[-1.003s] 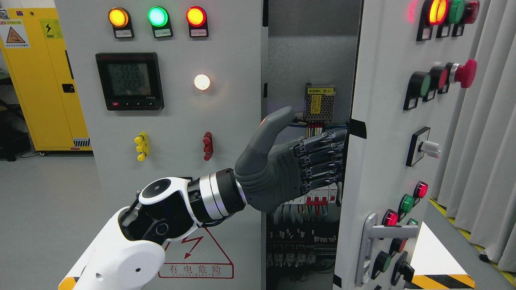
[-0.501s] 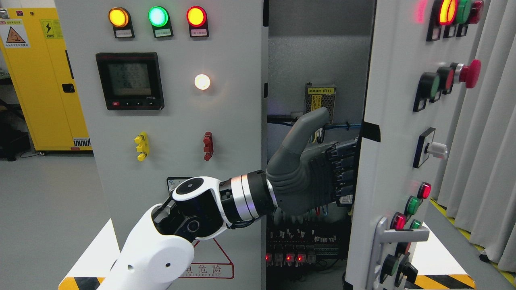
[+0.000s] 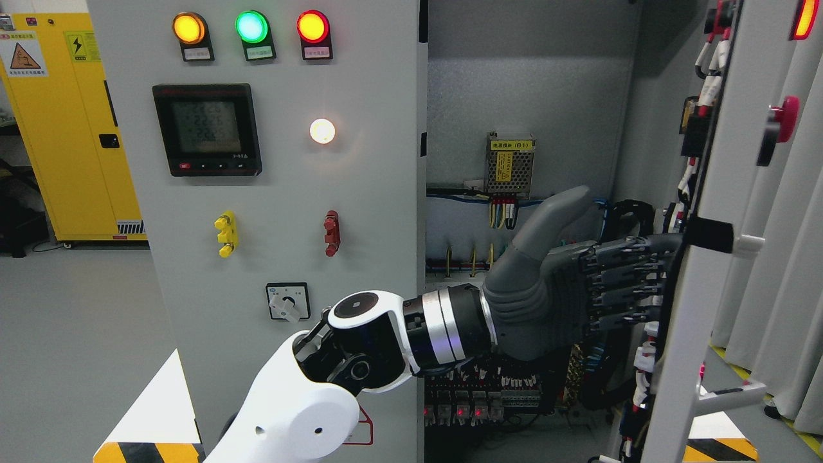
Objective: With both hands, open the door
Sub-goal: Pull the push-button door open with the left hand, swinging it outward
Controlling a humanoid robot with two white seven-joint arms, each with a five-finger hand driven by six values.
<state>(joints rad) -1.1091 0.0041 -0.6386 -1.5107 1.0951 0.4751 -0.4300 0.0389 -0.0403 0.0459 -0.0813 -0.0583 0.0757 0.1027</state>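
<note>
To the left stands a yellow cabinet (image 3: 77,128) with warning stickers near its top, on a grey floor (image 3: 71,334). The fixed grey panel (image 3: 360,193) beside it carries three lit lamps in a row: amber (image 3: 188,28), green (image 3: 251,27) and red (image 3: 312,27). Below them sits a black digital meter (image 3: 207,128), its dim digits too faint to read, and a small white lamp (image 3: 322,131) glows to its right. Lower down are a yellow fitting (image 3: 226,234), a red fitting (image 3: 332,233) and a rotary switch (image 3: 287,301). Pale curtains (image 3: 784,270) hang at the far right, above black-and-yellow hazard tape (image 3: 717,448) on the floor.
</note>
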